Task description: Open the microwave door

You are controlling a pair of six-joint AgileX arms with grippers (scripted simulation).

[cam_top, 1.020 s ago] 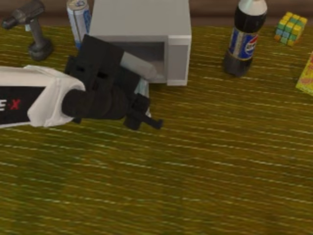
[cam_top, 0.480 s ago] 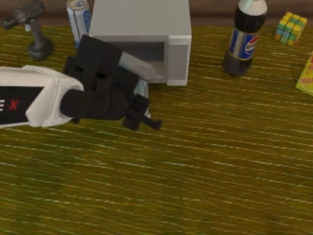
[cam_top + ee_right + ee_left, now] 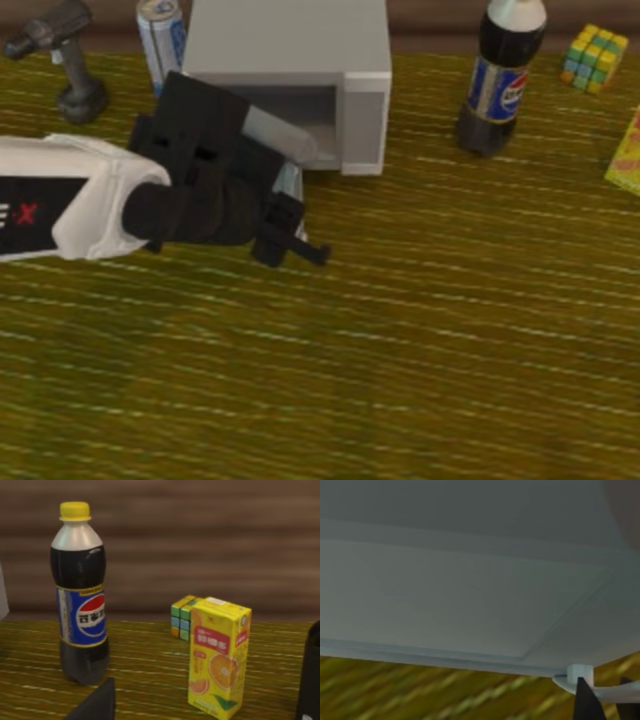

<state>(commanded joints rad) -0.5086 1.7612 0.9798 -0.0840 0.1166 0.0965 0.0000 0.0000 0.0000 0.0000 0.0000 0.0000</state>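
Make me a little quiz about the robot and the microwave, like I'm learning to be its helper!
1. True or false: the boxy grey-white microwave has its pale grey windowed door swung out, so the inside shows.
2. Which is at the door? A the black left gripper; B the right one; C neither.
3. Fill in: in the top view, the dark cola bottle with the blue label stands to the microwave's ____.
Key: 1 true; 2 A; 3 right.

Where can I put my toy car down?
The whole near part of the table is bare, below the left claw. The back edge is crowded: drill, can, microwave, cola bottle, cube.
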